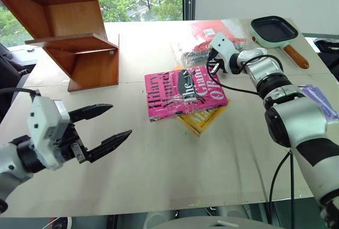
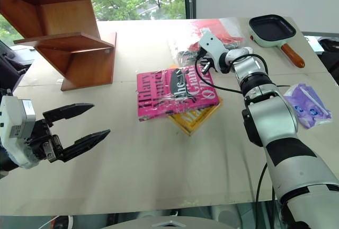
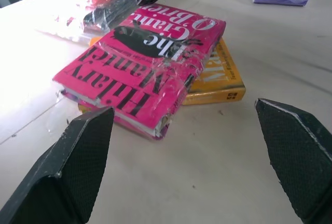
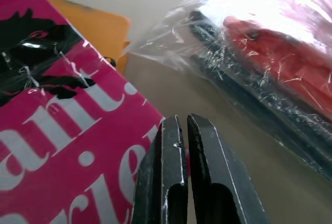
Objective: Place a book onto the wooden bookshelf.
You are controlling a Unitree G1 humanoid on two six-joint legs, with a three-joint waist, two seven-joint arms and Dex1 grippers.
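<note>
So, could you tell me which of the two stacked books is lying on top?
The pink book lies on top; the yellow book sits beneath it, with just its corner and edge peeking out.

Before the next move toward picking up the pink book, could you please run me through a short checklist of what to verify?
1. Left gripper open: ok, jaws spread wide.
2. Right gripper open for a grasp: not ok, its fingers are shut at the far edge of the book.
3. Book top free: ok, nothing lies on it.
4. Book flat on the table: not ok, it lies on a yellow book.
5. Wooden bookshelf board free: ok.
6. Plastic-wrapped packet clear of the book: cannot tell.
</note>
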